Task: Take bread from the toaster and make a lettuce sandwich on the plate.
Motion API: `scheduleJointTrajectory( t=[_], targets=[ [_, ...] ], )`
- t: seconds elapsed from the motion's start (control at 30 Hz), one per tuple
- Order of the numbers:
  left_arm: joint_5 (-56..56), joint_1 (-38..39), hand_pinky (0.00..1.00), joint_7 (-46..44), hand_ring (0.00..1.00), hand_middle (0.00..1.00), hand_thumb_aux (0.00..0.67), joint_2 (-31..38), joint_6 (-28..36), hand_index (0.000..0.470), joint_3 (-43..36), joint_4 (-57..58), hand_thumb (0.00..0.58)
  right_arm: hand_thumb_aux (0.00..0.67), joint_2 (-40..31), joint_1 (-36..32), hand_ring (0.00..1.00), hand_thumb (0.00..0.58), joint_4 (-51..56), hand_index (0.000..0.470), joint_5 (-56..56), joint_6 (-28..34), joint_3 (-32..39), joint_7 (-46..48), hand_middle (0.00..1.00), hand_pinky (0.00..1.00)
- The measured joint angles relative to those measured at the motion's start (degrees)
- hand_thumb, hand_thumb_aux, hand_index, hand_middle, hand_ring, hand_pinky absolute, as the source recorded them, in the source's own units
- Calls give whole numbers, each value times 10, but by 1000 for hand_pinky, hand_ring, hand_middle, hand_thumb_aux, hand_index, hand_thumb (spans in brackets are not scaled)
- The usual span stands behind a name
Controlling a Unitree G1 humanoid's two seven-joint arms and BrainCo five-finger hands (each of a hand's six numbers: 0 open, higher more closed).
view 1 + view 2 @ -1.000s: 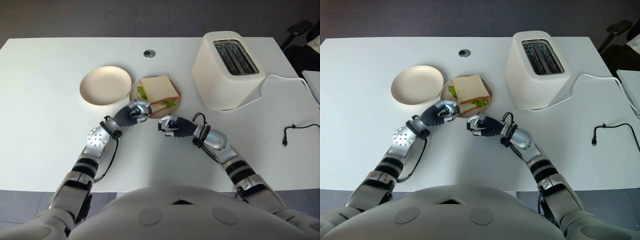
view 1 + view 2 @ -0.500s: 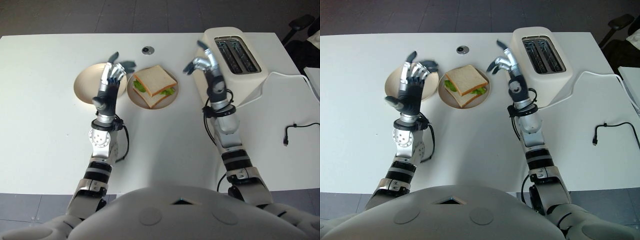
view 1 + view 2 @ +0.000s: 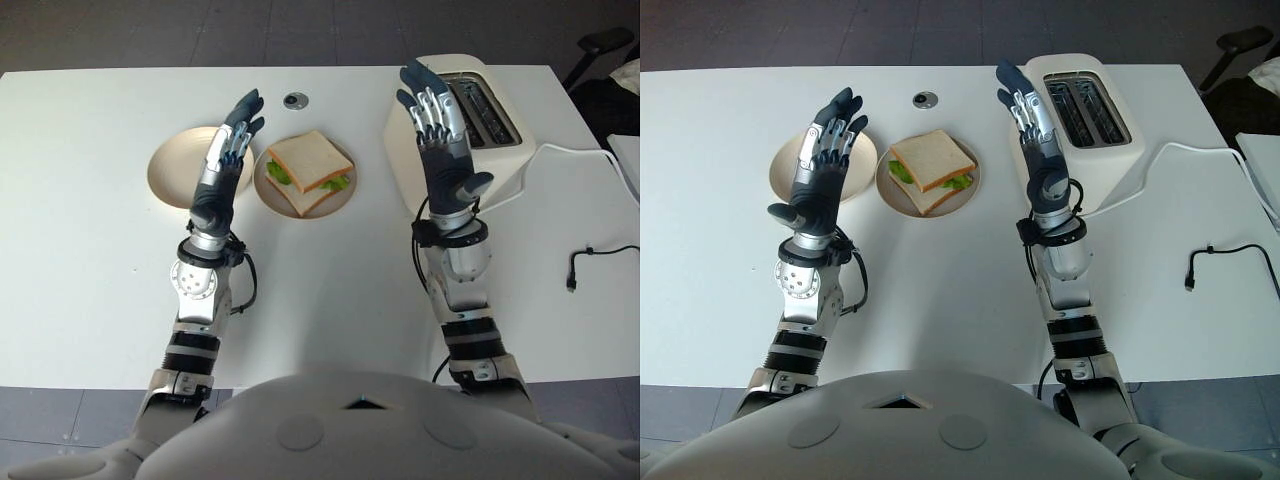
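Looking finished: white-bread lettuce sandwich (image 3: 308, 165) sits on round tan plate (image 3: 345, 196). At its 9 o'clock left hand (image 3: 218, 175), at 3 right hand (image 3: 445, 150), fingers spread, empty; next, just lower both.

On the table (image 3: 80, 250) there are two plates, one bare plate (image 3: 168, 178) and one sandwich plate (image 3: 308, 211), one sandwich (image 3: 310, 165), one toaster (image 3: 510, 160) and one loose cable (image 3: 600, 262).

The table (image 3: 80, 250) is smooth, matt white. At two o'clock the toaster (image 3: 505, 165) has a satin cream shell. The sandwich plate (image 3: 338, 202) at twelve and the empty plate (image 3: 168, 178) at eleven are matt beige, possibly ceramic. The bread (image 3: 308, 160) is porous.
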Motion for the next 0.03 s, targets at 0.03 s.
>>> scheduleJointTrajectory(
  t=[0.03],
  targets=[
    [1,0,0,-1,0,0,0,-3,-1,0,0,5,0,0,1,0,0,0,0,0,0,0,0,3,0,0]
  ],
)
